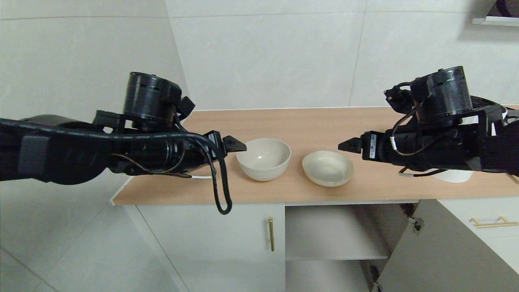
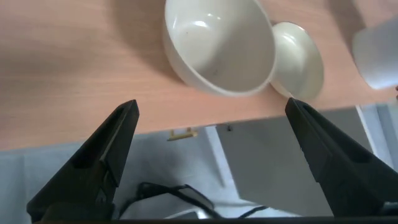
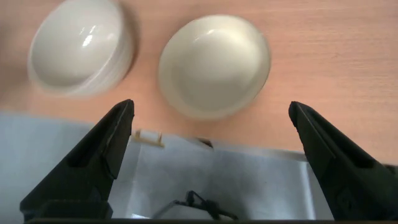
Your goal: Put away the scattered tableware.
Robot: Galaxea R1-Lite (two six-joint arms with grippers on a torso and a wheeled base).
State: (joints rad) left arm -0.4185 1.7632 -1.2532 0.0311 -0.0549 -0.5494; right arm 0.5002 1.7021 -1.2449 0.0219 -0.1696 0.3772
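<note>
Two pale dishes sit side by side at centre frame in the head view, close but not touching: a deep bowl [image 1: 264,158] centre-left, a shallow bowl [image 1: 328,167] just to its right; both upright on the wooden counter [image 1: 308,125], near its front edge.

Left gripper [image 1: 234,144] sits just left of the deep bowl; it is seen edge-on in the head view, so its spread is unreadable there, and contact with the rim cannot be judged; the left wrist view shows its fingers [image 2: 118,143] splayed wide, nothing between them, the bowl lying beyond the tips.

Right gripper [image 1: 349,145] sits just right of the shallow bowl; in the right wrist view its fingers [image 3: 323,149] are equally wide, gripping nothing.

White vessel [image 1: 453,175] at right of frame, mostly hidden behind the right arm; kind undetermined. Thin white edge [image 1: 201,177] under the left arm, centre-left; rest hidden; not identifiable.

Below the counter: closed door with brass handle [image 1: 271,234], lower centre; open compartment [image 1: 330,231] with a shelf beside it; its door [image 1: 425,251] swung open at lower right, cut off by the frame bottom.
</note>
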